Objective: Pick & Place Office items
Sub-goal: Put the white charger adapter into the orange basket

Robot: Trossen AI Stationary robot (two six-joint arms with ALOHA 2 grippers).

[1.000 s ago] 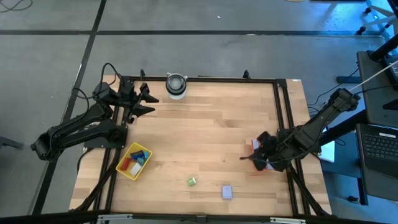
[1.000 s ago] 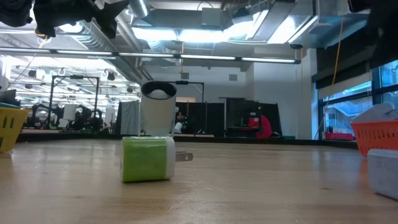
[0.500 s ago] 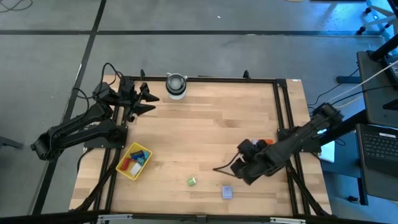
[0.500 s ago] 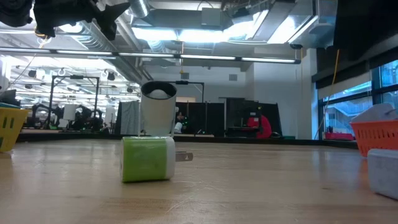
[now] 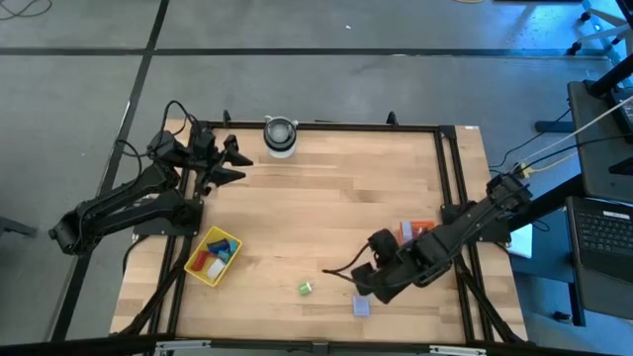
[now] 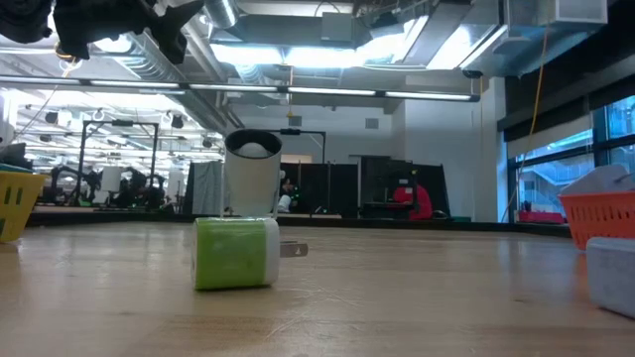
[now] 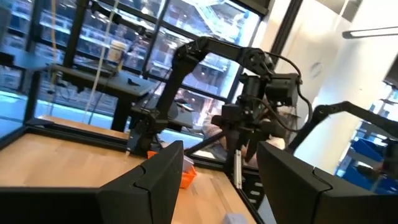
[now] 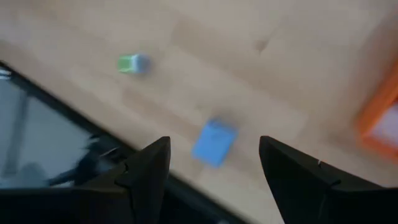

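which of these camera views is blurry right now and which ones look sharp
Right wrist view: motion-smeared, the lavender block and green block have soft edges. Low view: the green block is crisp, with bright ceiling lights behind. High view: sharp and evenly lit. Left wrist view: fairly clear, bright windows.

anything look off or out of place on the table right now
Only two loose items: the green block lies on its side near the front edge, prongs sticking out sideways, and the lavender block sits alone beside it under the open right gripper. Nothing looks spilled or damaged.
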